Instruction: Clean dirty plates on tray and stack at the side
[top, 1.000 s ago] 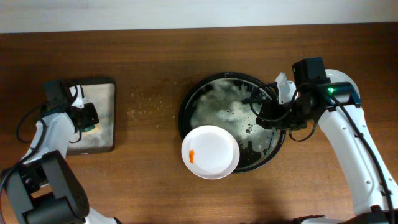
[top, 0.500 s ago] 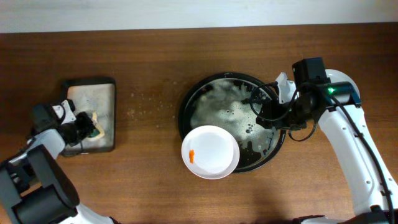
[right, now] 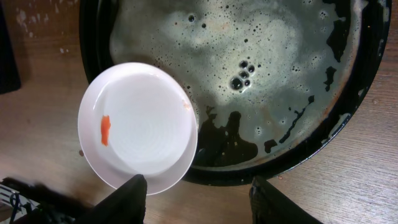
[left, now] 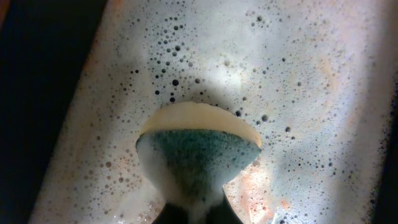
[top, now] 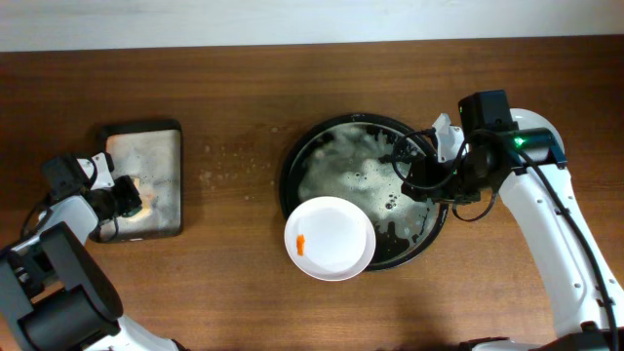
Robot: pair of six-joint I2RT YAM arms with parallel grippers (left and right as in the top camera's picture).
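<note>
The left gripper [top: 125, 194], seemingly clamped on the sponge [left: 198, 146], is sliding down the sudsy small tray [top: 161, 146] at frame left, still loading soap, while the right gripper [right: 198, 186] is hanging half-open over the black tray [top: 290, 174], leaving the smeared plate [top: 330, 239] at lower centre unwiped.

a brown wooden table [top: 234, 292] is shown. a small rectangular dark tray [top: 161, 156], covered inside with bubbly foam, is set on it directly beneath the sponge [left: 199, 155] that is pinched in the left gripper [top: 132, 193]. the large round black tray [top: 336, 161], wet and foamy, is placed on the wood under the right gripper [top: 414, 174], whose fingers are spread apart, and well apart from the sponge. one white plate [top: 331, 237] with a small orange smear is laid across that tray's rim to the left of the right gripper, partly overhanging the bare wood. pale specks [top: 224, 154] are scattered on the wood between the sponge and the black tray.
</note>
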